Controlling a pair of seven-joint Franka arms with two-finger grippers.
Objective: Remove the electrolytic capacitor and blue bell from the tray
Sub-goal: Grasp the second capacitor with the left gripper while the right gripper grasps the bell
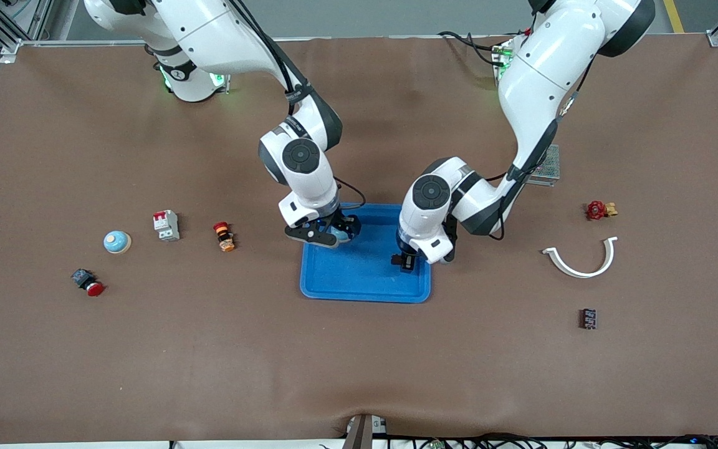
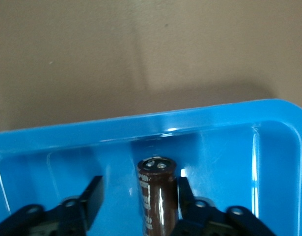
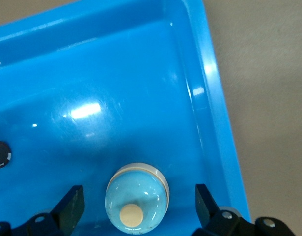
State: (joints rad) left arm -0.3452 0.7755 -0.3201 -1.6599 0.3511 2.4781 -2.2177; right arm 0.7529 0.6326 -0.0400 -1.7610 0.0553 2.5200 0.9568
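1. The blue tray (image 1: pixel 359 280) lies mid-table, with the left gripper lowered into it and the right still above it.
2. The left gripper (image 2: pixel 138 199) is seen low in the tray at the left arm's end, its fingers spread wide around the electrolytic capacitor (image 2: pixel 158 194) lying on its side. One finger sits right against the can, the other stands apart, so nothing is gripped yet.
3. The right gripper (image 3: pixel 138 204) is set over the blue bell (image 3: pixel 137 205), which rests in the tray near the rim toward the right arm's end. Its fingers are wide open on either side, clear of the dome.
4. The step in hand is judged to be the approach to grasp; neither part has left the tray.
5. Next, each gripper would need centring and closing, then a straight lift clear of the rim.
6. A second bell (image 1: pixel 116 242) already sits on the table toward the right arm's end.
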